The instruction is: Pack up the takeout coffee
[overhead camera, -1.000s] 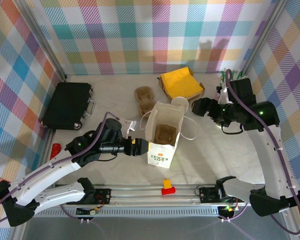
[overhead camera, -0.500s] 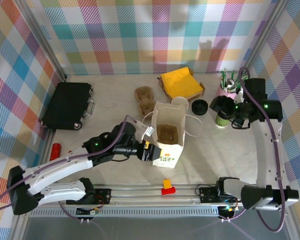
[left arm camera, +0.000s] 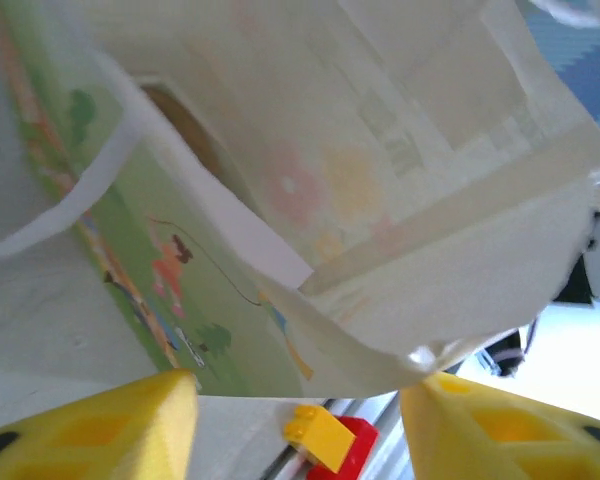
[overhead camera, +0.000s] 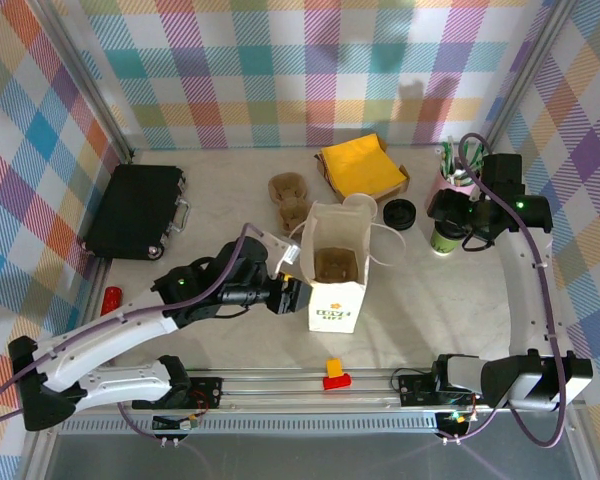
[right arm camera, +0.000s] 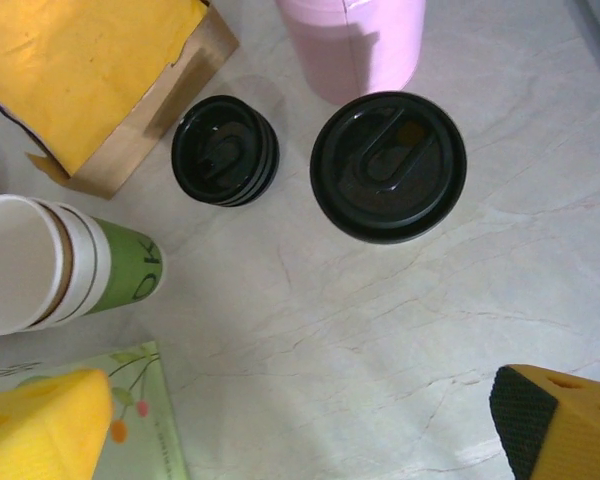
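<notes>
Top view first: the left gripper [overhead camera: 292, 293] is tucked against the near-left side of the upright white paper bag with green print [overhead camera: 337, 312], which stands open-mouthed mid-table. Over on the right, the right gripper [overhead camera: 450, 212] hangs above the takeout coffee [overhead camera: 443, 240], a small green-sided paper cup under a black lid. It's standing on the pale marbled table [overhead camera: 430, 320], just in front of the pink tumbler of green-and-white sticks [overhead camera: 454, 178] and well apart from the bag. A loose black lid [overhead camera: 398, 213] lies between cup and bag.

Left wrist now: the two yellow fingers [left arm camera: 510, 435] sit partly spread, with the bag's [left arm camera: 380, 200] upright corner edge in the gap. Paper hangs close by the right one, but I can't make out a pinch. A red-and-yellow block [left arm camera: 325, 445] peeks through beyond.

Right wrist: jaws flung wide, nothing between them but table. The coffee's black lid [right arm camera: 388, 165] is seen from straight above, the pink tumbler [right arm camera: 358, 45] is just beside it, and the loose lid [right arm camera: 225, 150] is near on the other side.
</notes>
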You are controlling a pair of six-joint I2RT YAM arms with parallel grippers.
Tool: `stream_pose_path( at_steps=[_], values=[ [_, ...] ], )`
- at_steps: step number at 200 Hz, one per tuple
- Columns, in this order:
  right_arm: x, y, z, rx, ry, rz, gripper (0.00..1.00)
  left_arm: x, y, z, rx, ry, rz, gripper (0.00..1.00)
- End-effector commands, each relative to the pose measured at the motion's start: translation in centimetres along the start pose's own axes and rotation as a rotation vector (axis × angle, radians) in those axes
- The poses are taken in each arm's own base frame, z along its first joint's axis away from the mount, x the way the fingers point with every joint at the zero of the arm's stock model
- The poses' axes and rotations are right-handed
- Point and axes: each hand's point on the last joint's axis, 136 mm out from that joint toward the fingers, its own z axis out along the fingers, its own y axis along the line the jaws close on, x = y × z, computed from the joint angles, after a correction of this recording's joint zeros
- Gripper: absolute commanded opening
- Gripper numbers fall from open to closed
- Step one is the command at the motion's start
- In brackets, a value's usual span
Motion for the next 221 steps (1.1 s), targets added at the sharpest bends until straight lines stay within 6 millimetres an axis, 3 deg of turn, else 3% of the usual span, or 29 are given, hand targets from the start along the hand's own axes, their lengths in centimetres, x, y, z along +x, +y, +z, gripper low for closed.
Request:
stream_pose_path(
  at_steps=[1, 32, 84, 134, 162, 208, 221],
  values=[
    [-0.8, -0.5, 0.0, 0.024, -0.037, -0.053, 1.00, -1.9, 2.9, -2.3, -0.189, -0.088, -0.055, 0.51],
    [-0.5, -0.6, 0.6, 0.027, -0.009, -0.082, 0.99, -3.1, 5.6, -4.3, -0.297, -0.202, -0.183, 0.60],
    [0.0, -1.8, 3.4, 0.059, 0.060, -0.062, 0.99, -3.5, 5.1, -4.1, -0.260, -0.172, -0.189, 0.64],
    [0.2, -2.7, 6.3, 0.089, 0.109, -0.055, 0.99, -1.1, -0.5, -1.7, 0.110, -0.066, -0.117, 0.72],
    [-0.5, -3.1, 7.8, 0.085, 0.118, -0.039, 0.99, -0.9, -3.2, -0.2, 0.264, -0.024, -0.088, 0.73],
    [-1.9, -2.8, 9.7, 0.085, 0.139, -0.057, 0.99, -1.3, -6.4, 0.8, 0.379, -0.001, -0.030, 0.71],
    [-2.1, -2.9, 10.1, 0.098, 0.150, -0.056, 0.99, -0.8, -6.3, 0.6, 0.355, 0.018, -0.018, 0.70]
  ],
)
